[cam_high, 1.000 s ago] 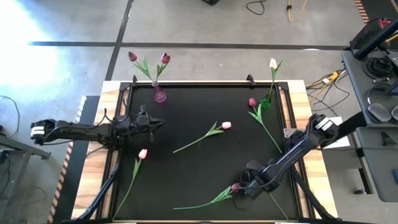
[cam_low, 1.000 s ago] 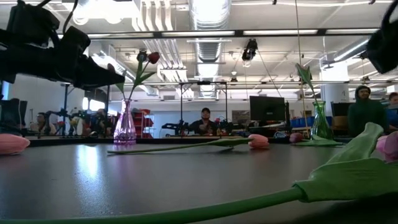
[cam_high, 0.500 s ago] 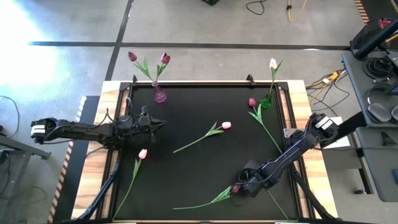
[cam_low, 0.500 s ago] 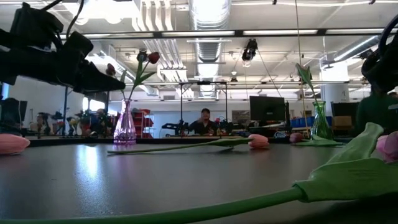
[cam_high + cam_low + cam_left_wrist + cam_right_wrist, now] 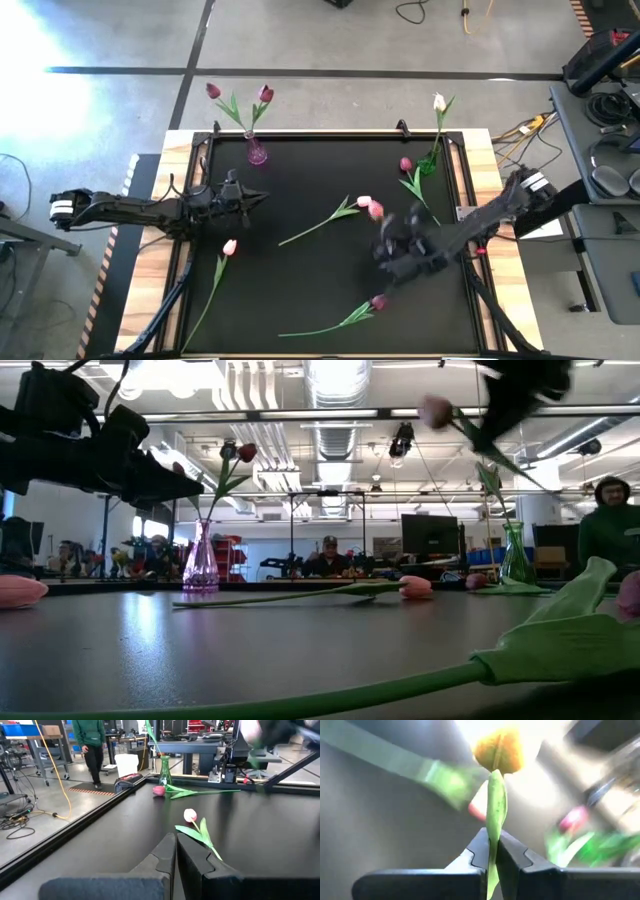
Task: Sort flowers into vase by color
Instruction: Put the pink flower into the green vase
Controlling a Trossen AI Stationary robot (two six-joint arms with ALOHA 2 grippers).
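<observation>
- Black-topped table [image 5: 330, 180] w/ wood edges; grey concrete floor [image 5: 330, 95] around; ppl at desks in room behind.
- Right pincer [image 5: 492, 851] above table mid-right, blurred, pinching thin green stem of a tulip [image 5: 499, 751]; head colour unclear.
- Left pincer [image 5: 176, 840] pressed together, over table's left.
- Other tulips lie on table; purple glass vase [image 5: 257, 152] & green glass vase [image 5: 429, 164] at far edge.

Left gripper [image 5: 255, 197] hovering low at the left side, jaws pressed together. Right gripper [image 5: 385, 240] raised mid-right, blurred, jaws pinched tight, arm reaching in diagonally.
</observation>
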